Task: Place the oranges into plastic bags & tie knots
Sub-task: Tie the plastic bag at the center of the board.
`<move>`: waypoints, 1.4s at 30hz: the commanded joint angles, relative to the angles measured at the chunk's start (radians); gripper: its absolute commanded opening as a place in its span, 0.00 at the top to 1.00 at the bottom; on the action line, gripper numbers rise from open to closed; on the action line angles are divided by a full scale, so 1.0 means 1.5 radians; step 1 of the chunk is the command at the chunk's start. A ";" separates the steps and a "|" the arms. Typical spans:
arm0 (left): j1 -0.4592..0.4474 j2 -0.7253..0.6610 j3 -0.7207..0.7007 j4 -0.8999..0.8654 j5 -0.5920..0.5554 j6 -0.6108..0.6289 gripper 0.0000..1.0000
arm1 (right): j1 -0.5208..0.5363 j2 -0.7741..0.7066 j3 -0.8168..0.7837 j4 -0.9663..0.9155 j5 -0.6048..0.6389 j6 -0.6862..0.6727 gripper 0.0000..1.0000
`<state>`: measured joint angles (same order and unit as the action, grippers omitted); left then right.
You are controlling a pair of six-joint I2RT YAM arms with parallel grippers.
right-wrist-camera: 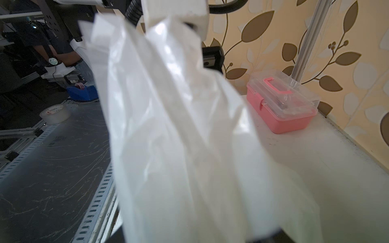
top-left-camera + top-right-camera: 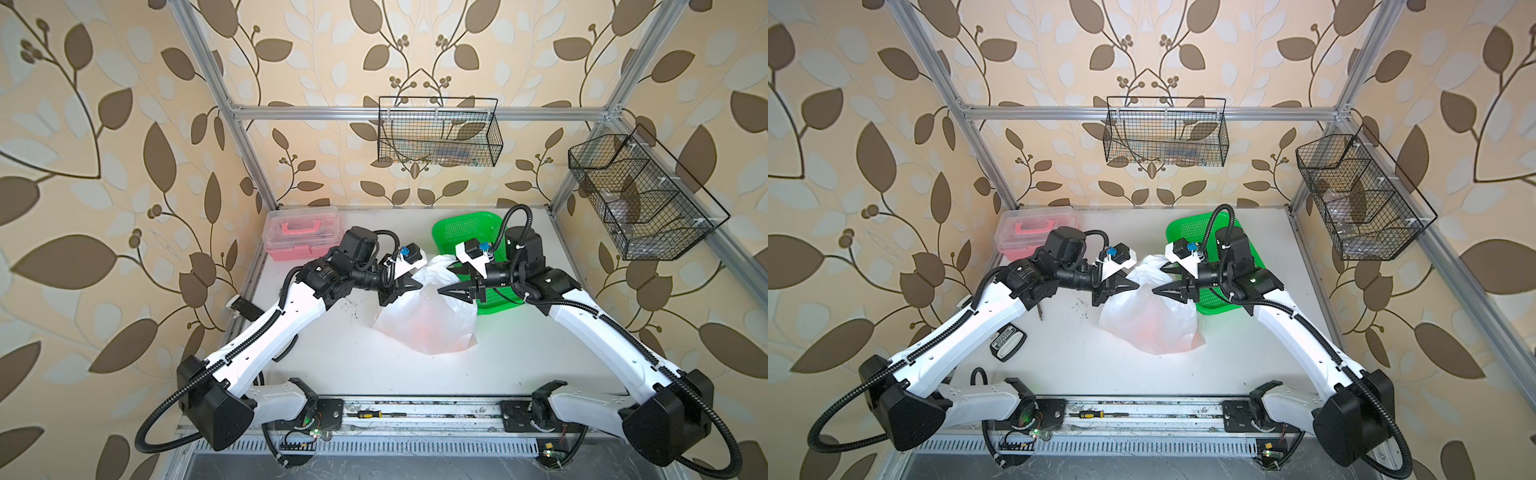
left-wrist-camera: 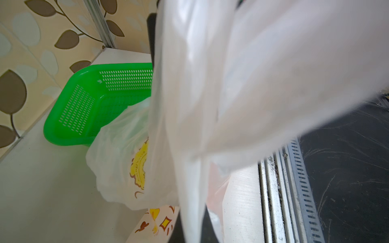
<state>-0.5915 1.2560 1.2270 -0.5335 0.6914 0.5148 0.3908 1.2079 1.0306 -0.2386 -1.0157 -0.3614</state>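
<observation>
1. The left hand (image 2: 415,285) is fully closed and pinches the upper film of the plastic bag (image 2: 457,316). In its wrist view the white film hangs directly from it.
2. The right hand (image 2: 444,281) faces it from the right, with its jaws standing apart at the bag's raised top. Film drapes across its wrist view, but I cannot tell whether any of it is pinched.
3. The hands probably meet here because the handle loops must be gathered at the bag's mouth for the knot. The left grip likely keeps the mouth lifted so the fruit stays low.
4. The oranges (image 2: 422,330) show only as an orange glow through the film, low in the bag where it rests on the surface (image 2: 519,353). Their number cannot be told. Loading looks finished, and no knot is visible yet.
5. The bag's far side touches the green mesh basket (image 2: 457,224) just right of centre, and no fruit shows in the basket's visible part. A yellow print (image 3: 140,164) marks one side of the bag.
6. The surface is white, with a pink storage box (image 2: 301,237) at far left. Leaf-patterned wallpaper (image 2: 104,166) lines the walls, and wire baskets (image 2: 440,133) hang on them.
</observation>
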 commanded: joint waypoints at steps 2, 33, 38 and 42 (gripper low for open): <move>-0.011 0.011 0.046 -0.007 0.024 0.018 1.00 | 0.002 0.009 0.020 0.012 -0.025 -0.002 0.38; -0.029 0.032 0.081 -0.022 0.013 0.021 1.00 | 0.012 0.031 0.037 0.002 -0.036 -0.009 0.88; -0.030 0.004 0.071 -0.019 0.004 0.019 0.60 | 0.012 0.022 0.033 -0.016 -0.017 -0.025 1.00; -0.029 -0.040 0.037 0.035 -0.001 -0.003 0.35 | 0.012 0.018 0.035 -0.015 -0.013 -0.028 1.00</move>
<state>-0.6231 1.2736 1.2953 -0.5541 0.6861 0.5240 0.4057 1.2465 1.0554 -0.2413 -1.0393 -0.3645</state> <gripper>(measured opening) 0.626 0.047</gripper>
